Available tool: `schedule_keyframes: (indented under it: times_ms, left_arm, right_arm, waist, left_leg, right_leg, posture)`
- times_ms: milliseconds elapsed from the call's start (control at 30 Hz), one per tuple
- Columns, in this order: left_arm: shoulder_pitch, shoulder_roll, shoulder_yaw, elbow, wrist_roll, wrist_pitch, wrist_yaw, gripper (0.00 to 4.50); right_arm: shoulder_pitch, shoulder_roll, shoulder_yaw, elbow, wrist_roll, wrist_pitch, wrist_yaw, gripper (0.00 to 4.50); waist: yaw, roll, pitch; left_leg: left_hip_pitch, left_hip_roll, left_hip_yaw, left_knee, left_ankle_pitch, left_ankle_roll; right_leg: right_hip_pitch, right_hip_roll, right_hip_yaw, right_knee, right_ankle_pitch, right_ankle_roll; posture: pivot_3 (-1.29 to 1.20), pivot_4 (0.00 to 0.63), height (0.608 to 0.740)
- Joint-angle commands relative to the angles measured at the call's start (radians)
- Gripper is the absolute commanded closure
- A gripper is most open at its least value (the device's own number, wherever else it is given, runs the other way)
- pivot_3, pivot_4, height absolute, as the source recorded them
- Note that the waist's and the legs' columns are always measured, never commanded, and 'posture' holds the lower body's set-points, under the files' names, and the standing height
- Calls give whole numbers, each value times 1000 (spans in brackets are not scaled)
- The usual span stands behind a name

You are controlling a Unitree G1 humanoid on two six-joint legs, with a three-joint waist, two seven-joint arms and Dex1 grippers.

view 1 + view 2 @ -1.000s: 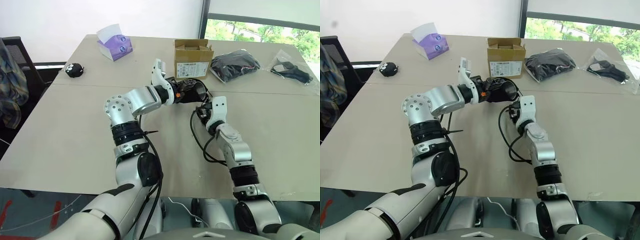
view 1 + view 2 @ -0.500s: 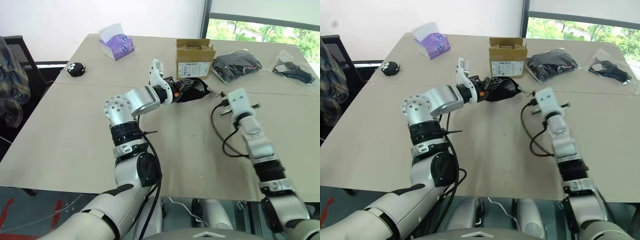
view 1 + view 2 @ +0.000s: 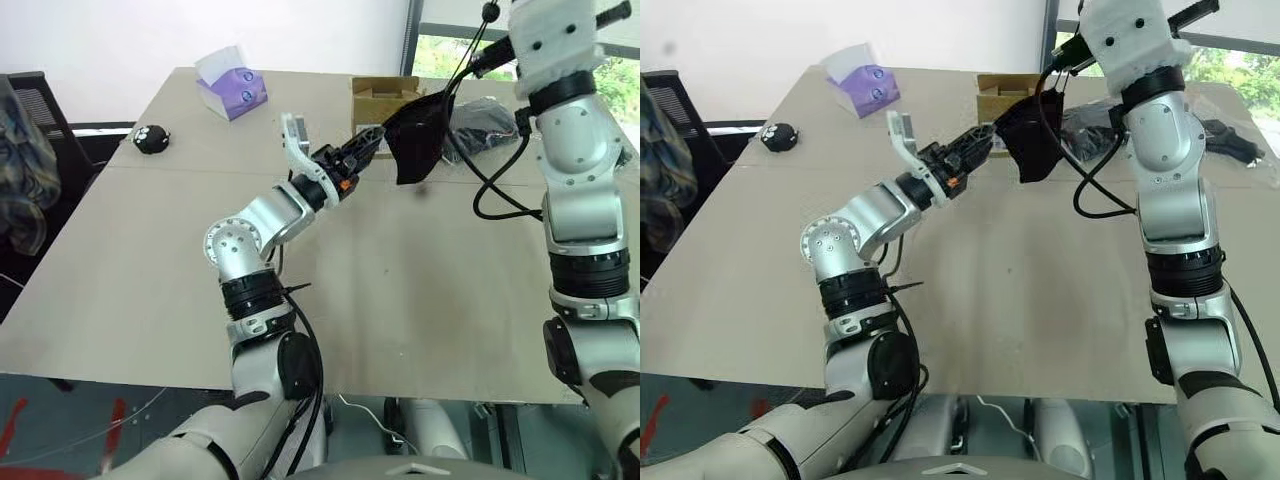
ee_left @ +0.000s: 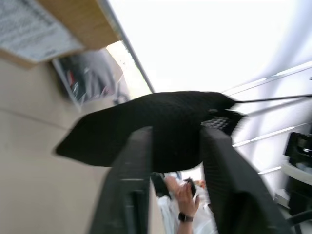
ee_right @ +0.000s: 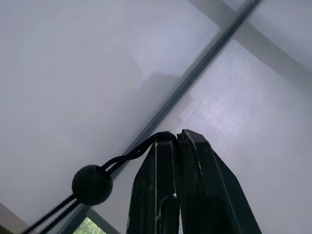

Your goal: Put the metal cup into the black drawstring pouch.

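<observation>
Well off the table (image 3: 400, 280), the pouch (image 3: 415, 140) hangs in the air over its far middle, carried only by its cord (image 5: 131, 155), which the raised right gripper (image 5: 176, 134) pinches between closed fingers just past the toggle (image 5: 91, 184). The left gripper (image 3: 370, 140) points at the pouch from the left with its fingers spread and nothing between them, tips just beside the fabric. Whether the cup is inside I cannot tell. The thin cord could slip through that pinch and drop the pouch. Its weight on the cord may cinch the mouth shut, which would block a cup not yet in. The open left fingers could also nudge the hanging bag into a swing. By count: one pouch, one toggle, one cardboard box (image 3: 385, 90) behind it, one tissue box (image 3: 232, 92) far left, one round black toy (image 3: 150, 138) at the left edge, and two plastic bags (image 3: 1095, 135) (image 3: 1235, 140) of black items far right.
</observation>
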Motion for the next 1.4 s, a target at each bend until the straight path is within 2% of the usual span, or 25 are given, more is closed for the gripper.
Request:
schedule_keyframes:
  times_ms: [33,100,233,333,567,700,733,800,867,933,1000,1267,1400]
  left_arm:
    - [-42,49,-96,-137,-13,-92,-169,965]
    - [-79,90,-137,-163,25,-173,-256,965]
    - [-105,175,-287,-151,210,-331,-381,965]
    - [-123,205,-391,-99,367,-461,-414,965]
    - [-151,190,-419,-14,460,-578,-431,965]
    - [-173,167,-360,10,410,-592,-425,965]
    - [-178,163,-340,9,384,-589,-430,1349]
    - [-186,161,-321,4,362,-587,-436,1751]
    - [-189,164,-320,-4,359,-586,-439,2621]
    - [-187,171,-334,-24,365,-583,-449,3679]
    - [-188,171,-336,-39,358,-579,-448,4362]
    - [-164,183,-361,-26,379,-560,-451,4361]
    - [-34,288,-607,21,631,-617,-533,4361]
  right_arm:
    - [-29,-3,-8,-42,33,-28,51,4500]
    - [-35,5,7,-52,60,-39,96,4500]
    - [-46,24,37,-65,83,-46,162,4500]
    - [-44,30,52,-72,84,-52,191,4500]
    - [-54,51,62,-97,77,-49,214,4500]
    - [-51,58,64,-104,72,-45,221,4500]
    - [-46,58,65,-105,69,-46,223,4500]
    - [-39,57,68,-104,64,-48,227,4500]
    - [-35,57,71,-103,60,-50,231,4500]
    - [-31,57,76,-100,56,-51,234,4500]
    - [-27,58,80,-96,52,-50,236,4500]
    - [-40,71,71,-89,51,-57,228,4500]
    - [-146,77,-59,-87,-18,-147,-3,4500]
  waist:
    - [1,0,0]
    - [-1,0,0]
    - [-8,1,0]
    - [-7,1,0]
    - [-9,1,0]
    - [-7,1,0]
    - [-7,1,0]
    - [-7,1,0]
    - [-7,1,0]
    - [-7,1,0]
    - [-7,1,0]
    - [-8,1,0]
    - [-8,3,1]
  left_leg:
    - [0,0,0,0,0,0]
    - [0,0,0,0,0,0]
    - [1,0,0,-1,0,0]
    - [2,0,0,-1,0,0]
    - [1,0,0,-1,0,1]
    - [0,0,0,-1,0,1]
    - [0,0,0,-1,-1,1]
    - [0,0,0,-1,-1,2]
    - [0,0,0,-1,-1,2]
    - [0,0,0,-1,-1,2]
    - [0,0,0,-1,-1,2]
    - [0,0,0,-1,-1,2]
    - [1,0,0,-1,-1,2]
  right_leg:
    - [0,0,0,0,0,0]
    - [0,0,0,0,0,0]
    - [0,1,0,0,0,0]
    - [0,1,1,0,0,0]
    - [0,1,1,0,0,0]
    - [0,1,0,0,0,0]
    - [0,1,0,0,0,0]
    - [0,1,0,-1,0,0]
    - [0,1,0,-1,0,0]
    - [0,1,0,-1,0,0]
    - [0,1,0,-1,0,0]
    - [0,1,0,-1,0,0]
    - [0,1,1,0,0,0]
  posture:
    - [0,150,715]
    - [0,150,715]
    - [0,150,715]
    - [0,150,715]
    - [0,150,715]
    - [0,150,715]
    - [0,150,715]
    - [0,150,715]
    - [0,150,715]
    - [0,150,715]
    - [0,150,715]
    - [0,150,715]
    - [0,150,715]
